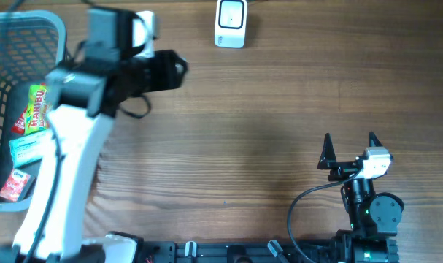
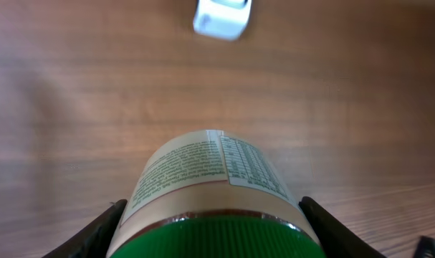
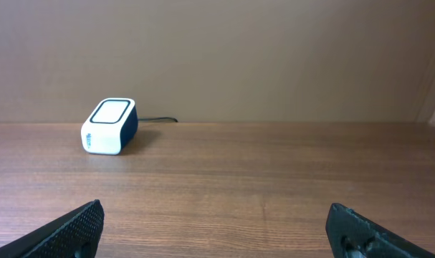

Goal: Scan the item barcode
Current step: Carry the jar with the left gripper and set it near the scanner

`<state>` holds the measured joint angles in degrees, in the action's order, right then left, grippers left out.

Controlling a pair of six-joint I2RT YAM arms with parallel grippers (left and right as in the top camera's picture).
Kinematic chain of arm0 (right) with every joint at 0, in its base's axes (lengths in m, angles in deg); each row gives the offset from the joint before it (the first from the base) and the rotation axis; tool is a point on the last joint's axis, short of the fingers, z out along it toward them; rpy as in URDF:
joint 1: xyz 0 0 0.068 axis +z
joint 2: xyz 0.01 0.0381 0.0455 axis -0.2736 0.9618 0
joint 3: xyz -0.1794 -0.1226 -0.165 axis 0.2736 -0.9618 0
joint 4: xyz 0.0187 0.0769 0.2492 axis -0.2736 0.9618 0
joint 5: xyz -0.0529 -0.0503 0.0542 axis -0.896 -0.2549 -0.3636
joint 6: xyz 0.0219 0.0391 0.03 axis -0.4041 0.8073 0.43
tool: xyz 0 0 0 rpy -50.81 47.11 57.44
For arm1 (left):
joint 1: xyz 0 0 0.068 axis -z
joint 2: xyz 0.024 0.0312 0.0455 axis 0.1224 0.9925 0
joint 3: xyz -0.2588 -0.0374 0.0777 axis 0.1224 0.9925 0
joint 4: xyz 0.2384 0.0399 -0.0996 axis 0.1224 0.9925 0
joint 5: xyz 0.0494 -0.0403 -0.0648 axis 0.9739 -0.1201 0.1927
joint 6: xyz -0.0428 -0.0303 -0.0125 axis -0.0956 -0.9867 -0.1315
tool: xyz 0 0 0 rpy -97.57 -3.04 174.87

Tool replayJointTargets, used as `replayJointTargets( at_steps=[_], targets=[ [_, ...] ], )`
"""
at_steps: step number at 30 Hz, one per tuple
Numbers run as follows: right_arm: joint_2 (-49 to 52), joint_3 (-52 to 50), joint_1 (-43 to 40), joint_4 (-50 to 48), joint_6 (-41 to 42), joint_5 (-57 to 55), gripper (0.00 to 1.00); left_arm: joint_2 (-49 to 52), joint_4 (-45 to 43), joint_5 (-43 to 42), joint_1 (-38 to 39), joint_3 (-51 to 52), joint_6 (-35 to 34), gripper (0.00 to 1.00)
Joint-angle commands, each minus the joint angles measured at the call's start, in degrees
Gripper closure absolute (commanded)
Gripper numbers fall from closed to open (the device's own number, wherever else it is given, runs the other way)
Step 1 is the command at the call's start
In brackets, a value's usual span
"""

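The item is a jar [image 2: 210, 186] with a green ribbed lid and a pale printed label. It is held tilted, lid up, between the jaws of my left gripper [image 2: 213, 231], which is shut on it above the table. From overhead the jar [image 1: 145, 26] shows only as a white patch at the left gripper [image 1: 137, 33], near the far left of the table. The white and dark barcode scanner [image 1: 230, 23] stands further right at the far edge, ahead of the jar [image 2: 221, 18]. My right gripper [image 1: 349, 142] hangs open over bare wood at the front right, with the scanner [image 3: 108, 126] far ahead on its left.
A grey wire basket [image 1: 53, 22] stands at the left edge with snack packets in it, among them a Haribo bag [image 1: 36, 106]. The scanner's cable runs off behind it. A wall closes the far side of the table.
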<state>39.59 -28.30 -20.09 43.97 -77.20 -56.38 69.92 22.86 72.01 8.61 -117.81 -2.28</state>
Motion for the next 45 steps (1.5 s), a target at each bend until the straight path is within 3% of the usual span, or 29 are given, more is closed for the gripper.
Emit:
replayJointTargets(
  at_steps=[1, 5, 9, 12, 14, 19, 20, 22, 23, 25, 28, 36, 39, 45],
  targets=[
    [-0.1, -0.1, 0.2, -0.3, -0.7, -0.8, 0.0, 9.0, -0.2, 1.2, 7.5, -1.0, -7.7, 0.4],
    [-0.1, -0.1, 0.2, -0.3, -0.7, -0.8, 0.0, 19.0, -1.1, 2.1, 13.2, -1.0, -15.3, 0.4],
    [-0.1, -0.1, 0.2, -0.3, -0.7, -0.8, 0.0, 28.5, -1.9, 3.7, 17.5, -0.9, -27.1, 0.41],
    [-0.1, -0.1, 0.2, -0.3, -0.7, -0.8, 0.0, 32.5, -3.0, 5.5, 20.1, -0.9, -38.8, 0.4],
    [-0.1, -0.1, 0.2, -0.3, -0.7, -0.8, 0.0, 34.7, -6.8, 5.5, 22.3, -0.9, -47.8, 0.32],
    [-0.1, -0.1, 0.2, -0.3, -0.7, -0.8, 0.0, 36.5, -12.7, 6.8, 25.0, -0.9, -65.1, 0.41],
    [-0.1, -0.1, 0.2, -0.3, -0.7, -0.8, 0.0, 36.5, -13.0, 7.0, 25.2, -0.9, -67.1, 0.39],
    [-0.1, -0.1, 0.2, -0.3, -0.7, -0.8, 0.0, 36.5, -12.9, 8.0, 25.5, -0.9, -69.4, 0.22],
    [-0.1, -0.1, 0.2, -0.3, -0.7, -0.8, 0.0, 36.5, -10.9, 8.5, 25.6, -0.9, -69.4, 0.0],
    [-0.1, -0.1, 0.2, -0.3, -0.7, -0.8, 0.0, 36.2, -9.1, 8.4, 25.7, -1.0, -68.2, 0.0],
    [-0.1, -0.1, 0.2, -0.3, -0.7, -0.8, 0.0, 34.5, -9.2, 8.9, 25.7, -1.6, -60.8, 0.0],
    [-0.1, -0.1, 0.2, -0.3, -0.7, -0.8, 0.0, 25.7, -11.3, 11.5, 24.7, -5.5, -22.8, 0.0],
    [-0.1, -0.1, 0.2, -0.3, -0.7, -0.8, 0.0, 25.4, -9.7, 9.5, 23.4, -5.4, -12.7, 0.0],
    [-0.1, -0.1, 0.2, -0.3, -0.7, -0.8, 0.0, 26.4, -8.4, 7.3, 23.3, -5.3, -8.0, 0.0]
  ],
)
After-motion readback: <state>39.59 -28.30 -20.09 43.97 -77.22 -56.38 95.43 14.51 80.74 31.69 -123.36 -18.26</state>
